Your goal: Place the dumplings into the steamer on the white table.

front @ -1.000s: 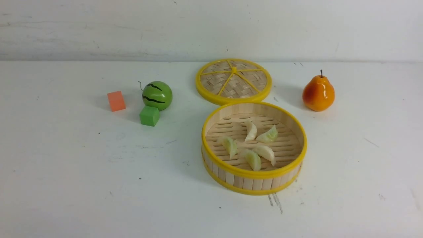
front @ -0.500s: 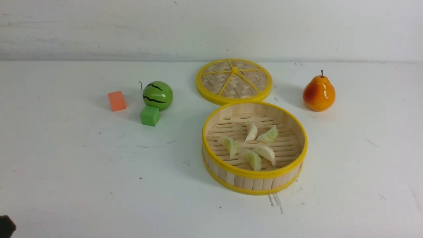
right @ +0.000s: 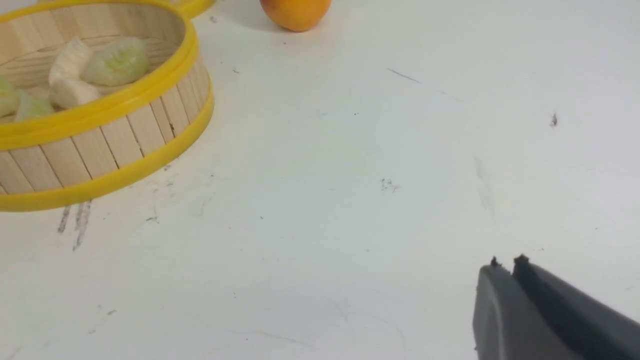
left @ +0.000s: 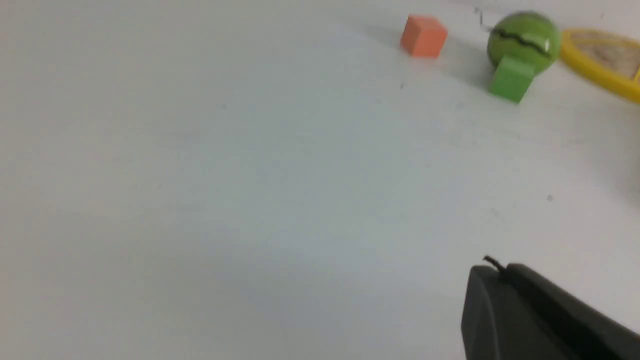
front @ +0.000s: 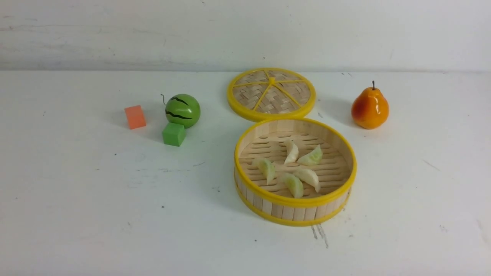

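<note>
A yellow-rimmed pale bamboo steamer and woven lid are seen. The melon is marked green with black stripes. Cubes are coloured orange and green.

Five glossy, pale cream-green dumplings lie clustered on the slatted floor of the round, yellow-rimmed bamboo steamer, which sits uncovered on the scuffed white table.
</note>
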